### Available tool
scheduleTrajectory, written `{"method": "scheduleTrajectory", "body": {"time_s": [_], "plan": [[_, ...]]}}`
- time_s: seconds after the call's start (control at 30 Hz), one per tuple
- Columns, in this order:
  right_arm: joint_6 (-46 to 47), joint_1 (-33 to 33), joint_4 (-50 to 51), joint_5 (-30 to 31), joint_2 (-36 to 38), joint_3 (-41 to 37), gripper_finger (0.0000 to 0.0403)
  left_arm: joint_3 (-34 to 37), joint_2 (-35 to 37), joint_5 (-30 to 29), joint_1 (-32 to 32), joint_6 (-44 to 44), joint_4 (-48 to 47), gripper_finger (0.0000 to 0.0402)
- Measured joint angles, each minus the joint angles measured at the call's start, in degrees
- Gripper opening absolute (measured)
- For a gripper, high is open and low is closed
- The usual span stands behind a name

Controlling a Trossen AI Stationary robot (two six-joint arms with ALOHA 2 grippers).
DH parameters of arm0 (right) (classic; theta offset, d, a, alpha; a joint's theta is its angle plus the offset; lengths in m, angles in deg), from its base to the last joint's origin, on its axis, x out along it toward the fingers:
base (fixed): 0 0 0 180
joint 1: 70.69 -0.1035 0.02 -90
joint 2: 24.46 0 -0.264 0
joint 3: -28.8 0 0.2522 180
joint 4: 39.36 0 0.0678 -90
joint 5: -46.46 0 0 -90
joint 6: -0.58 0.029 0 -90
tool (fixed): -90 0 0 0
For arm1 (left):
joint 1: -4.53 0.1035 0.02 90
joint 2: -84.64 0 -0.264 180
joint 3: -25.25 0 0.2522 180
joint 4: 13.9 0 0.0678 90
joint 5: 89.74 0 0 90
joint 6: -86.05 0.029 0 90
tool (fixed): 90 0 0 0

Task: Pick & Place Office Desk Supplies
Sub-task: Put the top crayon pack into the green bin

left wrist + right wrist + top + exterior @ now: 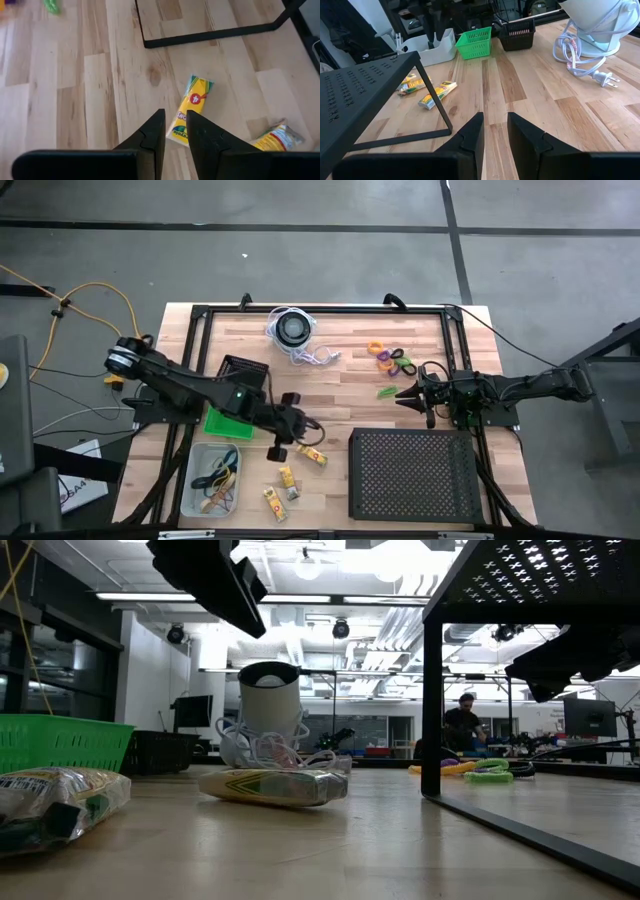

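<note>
Three little yellow packets lie flat on the wood near the table's front: one just beyond my left gripper's fingertips, two more closer to the front edge. My left gripper hovers above the table, slanting down toward the first packet, its fingers a narrow gap apart with nothing between them. Small orange, purple and green rings lie at the far right, next to my right gripper. It waits there narrowly open and holds nothing.
A black perforated tray on legs stands at the near right. A clear bin with rubber bands, a green basket and a black basket sit on the left. A white cylindrical device with a white cord is at the far middle.
</note>
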Motion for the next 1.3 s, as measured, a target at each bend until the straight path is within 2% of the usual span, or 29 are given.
{"method": "scheduleTrajectory", "body": {"time_s": [0.3,0.77,1.3], "plan": [[0.0,-0.01,0.02,0.0,0.0,0.0,0.0073,0.04,-4.29,1.03,-2.59,10.47,-0.18,0.0074],[0.0,-0.01,0.0,0.0,0.0,0.01,0.0073,0.04,-10.66,2.96,0.75,13.12,-2.74,0.0074],[0.0,-0.01,0.0,-0.01,0.0,0.0,0.0073,0.0,-11.59,7.32,2.43,18.68,-0.46,0.0077]]}}
